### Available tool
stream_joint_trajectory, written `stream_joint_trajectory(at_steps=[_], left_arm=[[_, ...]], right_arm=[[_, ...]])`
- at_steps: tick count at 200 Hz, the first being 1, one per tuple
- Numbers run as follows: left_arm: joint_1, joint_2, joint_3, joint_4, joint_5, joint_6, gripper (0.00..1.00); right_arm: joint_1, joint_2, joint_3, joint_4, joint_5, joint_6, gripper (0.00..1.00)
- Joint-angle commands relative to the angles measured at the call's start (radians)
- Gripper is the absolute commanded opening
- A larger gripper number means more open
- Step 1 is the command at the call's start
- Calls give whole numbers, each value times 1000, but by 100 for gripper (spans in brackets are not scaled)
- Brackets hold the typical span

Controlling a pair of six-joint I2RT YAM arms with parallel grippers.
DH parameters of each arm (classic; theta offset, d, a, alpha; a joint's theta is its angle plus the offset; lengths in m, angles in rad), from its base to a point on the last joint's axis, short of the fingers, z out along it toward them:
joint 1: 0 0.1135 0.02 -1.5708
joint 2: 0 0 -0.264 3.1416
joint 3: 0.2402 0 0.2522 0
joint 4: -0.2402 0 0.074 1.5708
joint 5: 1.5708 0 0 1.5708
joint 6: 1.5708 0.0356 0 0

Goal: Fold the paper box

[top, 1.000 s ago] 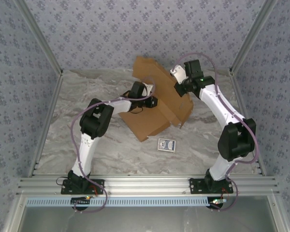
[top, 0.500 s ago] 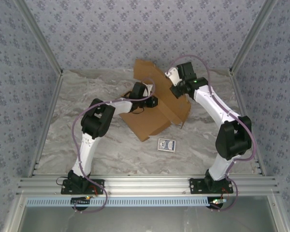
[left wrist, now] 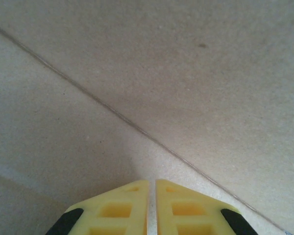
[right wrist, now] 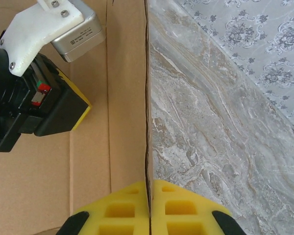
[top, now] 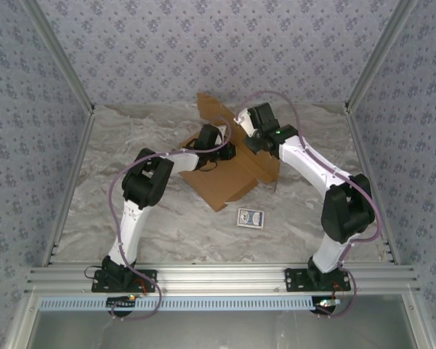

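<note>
Paper box [top: 221,187] diagonal, corner nearward

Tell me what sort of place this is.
Probably a lab robot cell: a marble-patterned table boxed in by wallpapered panels, with a left arm and right arm bolted to an aluminium rail at its near edge, over a paper box.
</note>
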Motion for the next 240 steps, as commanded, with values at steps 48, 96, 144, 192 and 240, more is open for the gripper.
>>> stream_joint_trajectory(at_steps=[48,96,144,192,240], left_arm=[[-11,27,-69,15,-4,-49,11],[-10,-34,-108,17,-19,-36,13],[-8,-162,-177,4,-10,-22,30],[-2,-325,-317,-7,-31,17,40],[30,-454,-493,-96,-65,58,40]], right_arm=[[88,-6,-85,15,42,85,0],[80,-10,-65,-1,73,73,0],[38,-27,-43,-11,41,24,0],[-19,-47,-28,-28,-82,-59,0],[-44,-42,5,-85,-208,-151,0]])
